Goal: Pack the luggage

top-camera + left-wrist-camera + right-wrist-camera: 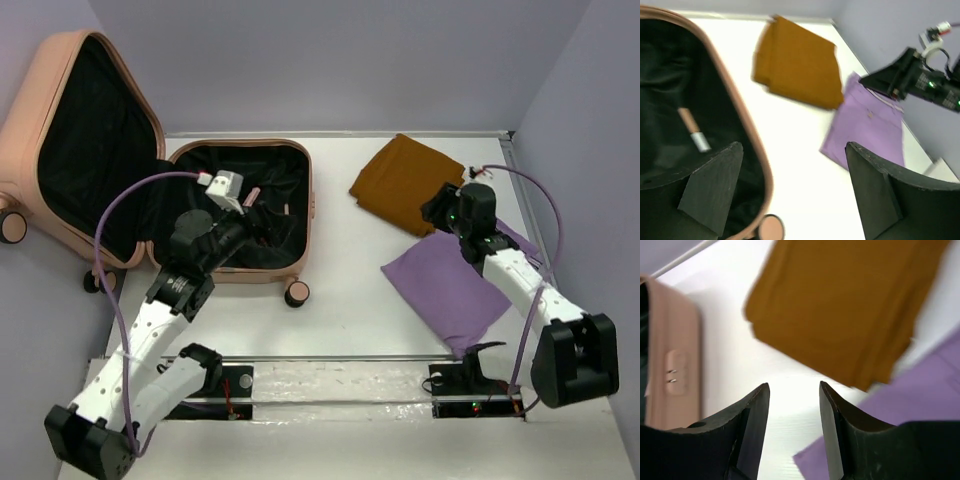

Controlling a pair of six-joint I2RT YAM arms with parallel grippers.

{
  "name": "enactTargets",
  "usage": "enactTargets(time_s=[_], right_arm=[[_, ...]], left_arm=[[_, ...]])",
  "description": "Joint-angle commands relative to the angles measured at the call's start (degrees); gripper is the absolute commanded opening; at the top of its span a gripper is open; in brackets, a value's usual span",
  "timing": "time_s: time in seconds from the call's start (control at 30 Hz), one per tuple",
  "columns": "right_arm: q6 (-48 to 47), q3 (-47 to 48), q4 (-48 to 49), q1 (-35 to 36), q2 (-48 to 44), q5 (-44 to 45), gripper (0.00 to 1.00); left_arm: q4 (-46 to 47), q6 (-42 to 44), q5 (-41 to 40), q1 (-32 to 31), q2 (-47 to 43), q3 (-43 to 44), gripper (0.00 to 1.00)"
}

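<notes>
Luggage [306,210] lies open at the far left of the table [340,320], base flat and lid propped up against the left wall. The black lining holds no cloth. Only two small pink items show inside.

Step in hand, by judgement: the first pick, with packing not yet begun. Both cloths lie outside the luggage on the right half of the table. The mustard cloth [405,182] is farther away and the purple cloth [450,285] nearer. The mustard cloth's near corner appears to overlap the purple one.

Right gripper [793,386] hovers over bare table just beside the mustard cloth's near edge. It is released, with jaws apart and nothing between them. Left gripper [793,150] hangs over the right rim of the luggage base. It is also released and empty, one finger above the lining and the other above the table.

Next move, by judgement: the left gripper reaches over the mustard edge, lowers, and clenches on the folded layers. It then lifts clear of the purple cloth and carries the load left over the pink rim.

Obstructions:
- The right gripper hovers beside the mustard cloth and may need to withdraw.
- The rim stands proud of the table.
- The overlap may drag the purple cloth along.
- A caster [297,293] juts out at the near right corner of the base.
</notes>
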Motion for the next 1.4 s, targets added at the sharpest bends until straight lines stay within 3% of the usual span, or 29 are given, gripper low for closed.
enactTargets(time_s=[0.0, 0.07, 0.13, 0.17, 0.27, 0.6, 0.73, 0.97, 1.1, 1.23, 1.37], right_arm=[[1.8, -5.4, -0.3, -8.8, -7.6, 3.6, 0.51], [2.5, -6.2, -3.3, -12.5, -9.6, 3.9, 0.53], [2.6, -6.7, -4.2, -17.8, -12.4, 2.9, 0.63], [3.0, -7.1, -5.0, -19.2, -13.2, 2.9, 0.75], [3.2, -7.1, -6.8, -23.4, -15.8, 3.1, 0.87], [2.8, -6.3, -10.0, -25.7, -20.7, 4.1, 0.87], [1.8, -6.6, -11.1, -25.7, -22.0, 5.3, 0.89], [2.7, -8.3, -11.6, -25.7, -21.5, 4.3, 0.95], [4.2, -10.3, -11.6, -25.7, -21.9, 5.9, 0.96], [4.8, -12.9, -12.2, -26.3, -20.4, 11.2, 0.97], [6.9, -15.8, -15.8, -28.7, -23.3, 23.3, 1.00]], left_arm=[[5.9, -2.4, -2.3, -16.8, 9.4, 7.5, 0.94], [5.7, -1.0, -8.6, -24.3, 15.0, 10.8, 0.94], [5.2, 0.3, -10.7, -31.3, 23.9, 15.2, 0.93], [5.2, 0.4, -11.8, -32.3, 26.7, 16.4, 0.94], [4.2, 0.8, -10.6, -33.4, 37.8, 22.0, 0.93], [-9.1, 8.8, -15.0, -35.9, 70.5, 45.2, 0.96], [-9.9, 10.7, -13.8, -35.4, 76.7, 49.5, 0.96], [-11.5, 12.2, -2.6, -34.8, 85.3, 55.7, 0.95], [-12.6, 11.5, 0.4, -34.8, 89.4, 57.3, 0.85], [-11.8, 10.3, 3.7, -34.8, 91.3, 57.0, 0.69], [-8.1, 8.7, 6.2, -34.8, 89.8, 53.1, 0.53]])
